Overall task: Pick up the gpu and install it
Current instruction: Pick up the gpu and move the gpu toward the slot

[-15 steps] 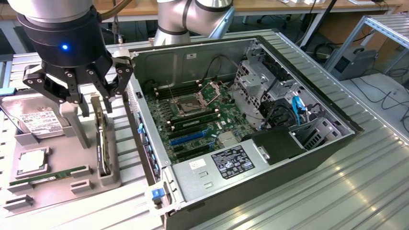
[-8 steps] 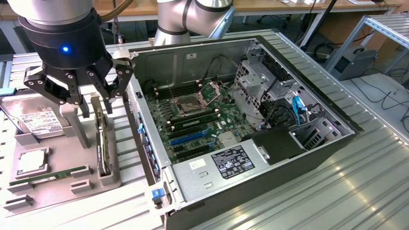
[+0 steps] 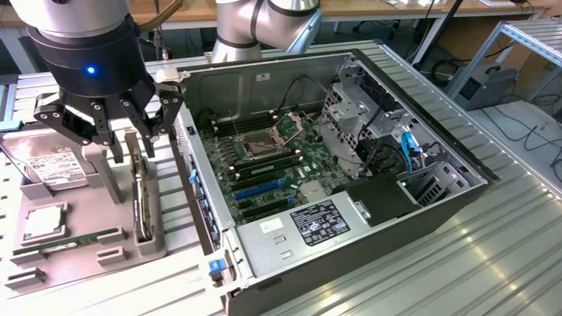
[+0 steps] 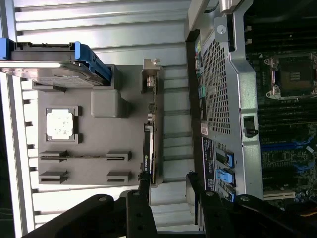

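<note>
The gpu (image 3: pixel 138 192) is a thin black card standing on its edge in a slot of the grey holder (image 3: pixel 83 263), beside the open computer case (image 3: pixel 395 197). In the wrist view the gpu (image 4: pixel 149 144) shows edge-on, with its silver bracket (image 4: pixel 151 79) at the far end. My gripper (image 3: pixel 131 141) hangs just above the card's upper end, open, with nothing between its fingers. Seen from the wrist, my gripper (image 4: pixel 167 184) has one fingertip (image 4: pixel 143 184) over the card's near end and the other toward the case wall.
The holder also carries a silver hard drive (image 3: pixel 52 168) in a blue frame, a processor chip (image 3: pixel 42 222) and a green memory stick (image 3: pixel 66 242). Inside the case lies the motherboard with blue expansion slots (image 3: pixel 259 187). The case wall (image 4: pixel 218 99) stands close beside the gpu.
</note>
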Available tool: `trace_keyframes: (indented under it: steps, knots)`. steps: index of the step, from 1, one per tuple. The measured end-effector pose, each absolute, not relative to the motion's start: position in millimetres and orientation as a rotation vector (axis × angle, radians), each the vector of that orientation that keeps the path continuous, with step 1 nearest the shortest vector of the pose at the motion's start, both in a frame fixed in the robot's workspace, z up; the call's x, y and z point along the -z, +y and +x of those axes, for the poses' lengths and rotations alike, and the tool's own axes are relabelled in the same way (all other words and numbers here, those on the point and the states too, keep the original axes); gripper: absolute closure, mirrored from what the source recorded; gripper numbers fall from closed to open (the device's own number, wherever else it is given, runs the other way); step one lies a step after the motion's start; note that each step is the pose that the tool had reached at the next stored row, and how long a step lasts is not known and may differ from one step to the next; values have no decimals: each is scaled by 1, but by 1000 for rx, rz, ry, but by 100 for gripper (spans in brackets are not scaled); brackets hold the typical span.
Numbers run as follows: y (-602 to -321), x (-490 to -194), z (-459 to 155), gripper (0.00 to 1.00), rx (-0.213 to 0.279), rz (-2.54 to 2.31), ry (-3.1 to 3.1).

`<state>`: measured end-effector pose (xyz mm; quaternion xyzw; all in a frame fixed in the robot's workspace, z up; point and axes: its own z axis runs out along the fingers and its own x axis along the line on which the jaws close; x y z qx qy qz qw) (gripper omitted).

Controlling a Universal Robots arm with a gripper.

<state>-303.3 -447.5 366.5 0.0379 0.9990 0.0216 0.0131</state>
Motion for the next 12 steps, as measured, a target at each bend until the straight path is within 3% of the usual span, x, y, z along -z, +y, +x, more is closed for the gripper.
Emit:
trace_keyframes:
  steps: [12]
  knots:
    - [-448,-364,-304,58,-67,118,3112]
